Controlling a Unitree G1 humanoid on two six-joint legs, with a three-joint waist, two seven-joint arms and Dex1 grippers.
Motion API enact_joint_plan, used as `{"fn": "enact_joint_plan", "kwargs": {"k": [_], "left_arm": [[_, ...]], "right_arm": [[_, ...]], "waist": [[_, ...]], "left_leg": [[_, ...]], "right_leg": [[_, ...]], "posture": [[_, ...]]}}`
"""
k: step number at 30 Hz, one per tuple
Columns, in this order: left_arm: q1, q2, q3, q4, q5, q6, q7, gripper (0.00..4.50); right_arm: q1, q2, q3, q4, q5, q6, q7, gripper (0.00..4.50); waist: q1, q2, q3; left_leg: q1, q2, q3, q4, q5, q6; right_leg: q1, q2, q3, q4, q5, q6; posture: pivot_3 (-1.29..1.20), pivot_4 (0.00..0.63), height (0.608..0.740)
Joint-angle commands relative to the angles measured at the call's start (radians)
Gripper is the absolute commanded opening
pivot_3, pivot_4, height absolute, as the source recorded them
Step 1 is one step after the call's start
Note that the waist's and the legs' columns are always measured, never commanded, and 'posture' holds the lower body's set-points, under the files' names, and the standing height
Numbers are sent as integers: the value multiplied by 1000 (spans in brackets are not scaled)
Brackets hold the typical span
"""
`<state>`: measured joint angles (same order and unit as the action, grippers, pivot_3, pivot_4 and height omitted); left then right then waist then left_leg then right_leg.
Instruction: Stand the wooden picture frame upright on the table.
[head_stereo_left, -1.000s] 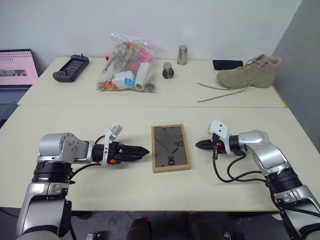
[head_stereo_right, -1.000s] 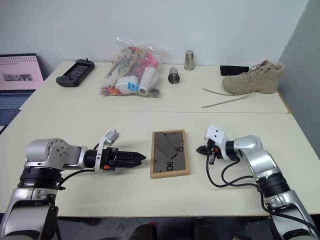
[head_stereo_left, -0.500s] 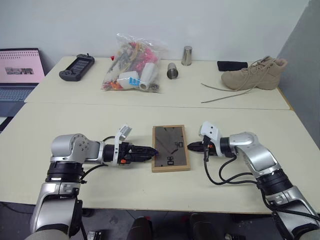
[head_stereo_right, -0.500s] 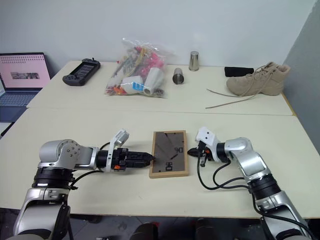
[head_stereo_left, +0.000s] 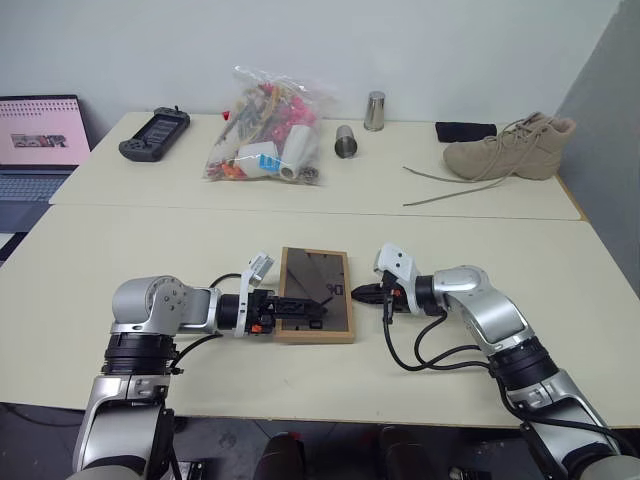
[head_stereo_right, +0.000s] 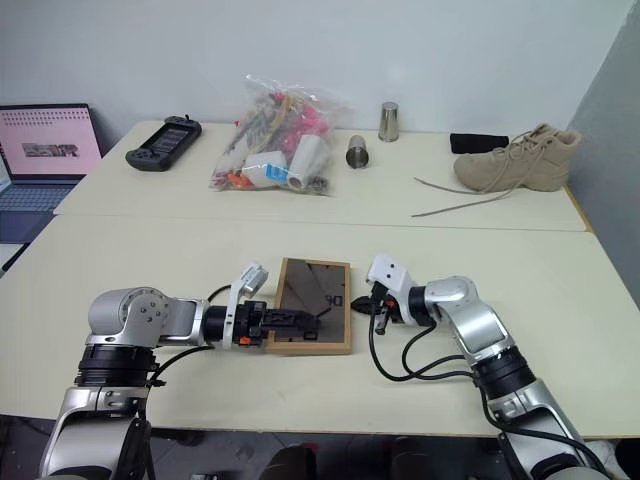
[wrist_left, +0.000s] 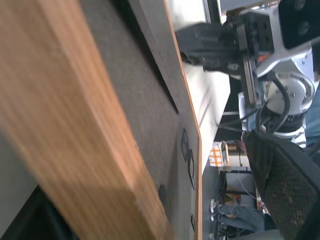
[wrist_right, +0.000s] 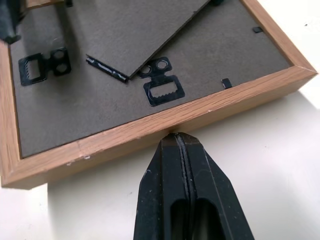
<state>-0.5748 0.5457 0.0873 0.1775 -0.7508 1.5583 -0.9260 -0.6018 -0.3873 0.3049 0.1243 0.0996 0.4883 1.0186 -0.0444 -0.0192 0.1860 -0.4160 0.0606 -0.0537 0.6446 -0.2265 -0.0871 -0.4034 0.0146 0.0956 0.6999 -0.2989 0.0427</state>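
Wooden picture frame (head_stereo_left: 315, 308) lies back-up on the table (head_stereo_left: 480, 250).
Left gripper (head_stereo_left: 312, 306) straddles its left edge, fingers spread; right gripper (wrist_right: 175, 137), fingers pressed together, touches its right edge.

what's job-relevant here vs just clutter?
In play:
wooden picture frame, lying back-up
table
left end effector, open over the frame
right end effector, shut at the frame's edge

Lying about:
plastic bag
two metal cups
boot
game controller
laptop

The wooden picture frame (head_stereo_left: 315, 308) has a light-wood rim and dark grey-brown back with black metal hangers. The table (head_stereo_left: 150, 250) is pale cream. At one o'clock, a tan boot (head_stereo_left: 508, 148).
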Motion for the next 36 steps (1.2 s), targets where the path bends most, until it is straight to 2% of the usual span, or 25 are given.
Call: {"fn": "enact_joint_plan", "kwargs": {"k": [1, 7, 13, 18, 22, 23, 26, 29, 36], "left_arm": [[22, 5, 11, -31, -36, 1, -4, 3793], [25, 3, 65, -70, -80, 28, 7, 2437], [22, 14, 101, -96, -105, 32, 25, 1317], [-10, 15, 99, -99, -95, -6, 43, 1314], [-104, 45, 97, -124, -63, -154, 28, 1314], [-109, 48, 92, -126, -60, -176, 26, 1314], [-110, 62, 65, -146, -44, -244, 24, 1314], [-98, 70, 35, -176, -25, -302, 22, 1314], [-99, 66, 19, -184, -15, -364, 33, 1314]], "right_arm": [[-16, -6, -11, -10, 7, -22, -4, 0], [0, -17, -17, -5, 6, -25, -10, 0], [11, -59, -39, 15, 7, -42, -7, 0], [-16, -92, -67, 25, 22, -38, 1, 0], [-124, -184, -181, 11, 144, 89, 107, 0], [-140, -192, -193, 4, 168, 114, 121, 352], [-207, -202, -247, -55, 324, 290, 185, 899], [-275, -183, -285, -68, 402, 392, 168, 1472], [-354, -109, -253, -48, 413, 389, 101, 3066]], "waist": [[-3, 0, 0], [-10, 0, 0], [-11, 0, 0], [-12, 0, 0], [-9, -1, 3], [-9, -1, 3], [-11, -1, 3], [-17, -1, 3], [-14, -1, 3]], "left_leg": [[0, 0, 0, 0, 0, 0], [0, 0, 0, 0, 0, 0], [0, 0, 0, 0, 0, 0], [0, 1, 0, 0, 0, 0], [-2, 0, 0, 0, 0, 0], [-2, 0, 0, 0, 0, 0], [-1, 1, 0, -1, 0, 0], [-1, 2, 0, -2, 0, 0], [-1, 1, 1, -1, 0, 0]], "right_leg": [[0, 0, 0, 0, 0, 0], [-1, 0, 0, 0, 0, 0], [-1, 0, 0, 0, 0, 0], [-1, 1, 0, 0, 0, 0], [-2, 1, 0, 0, 0, 0], [-2, 0, 0, 0, 0, 0], [-1, 0, 0, -2, 0, 0], [-1, 1, 0, -2, 0, 0], [-2, 1, 0, -2, 0, 0]], "posture": [[0, 150, 740], [0, 150, 740], [0, 150, 740], [0, 150, 740], [0, 150, 740], [0, 150, 740], [0, 150, 740], [0, 150, 740], [0, 150, 740]]}}
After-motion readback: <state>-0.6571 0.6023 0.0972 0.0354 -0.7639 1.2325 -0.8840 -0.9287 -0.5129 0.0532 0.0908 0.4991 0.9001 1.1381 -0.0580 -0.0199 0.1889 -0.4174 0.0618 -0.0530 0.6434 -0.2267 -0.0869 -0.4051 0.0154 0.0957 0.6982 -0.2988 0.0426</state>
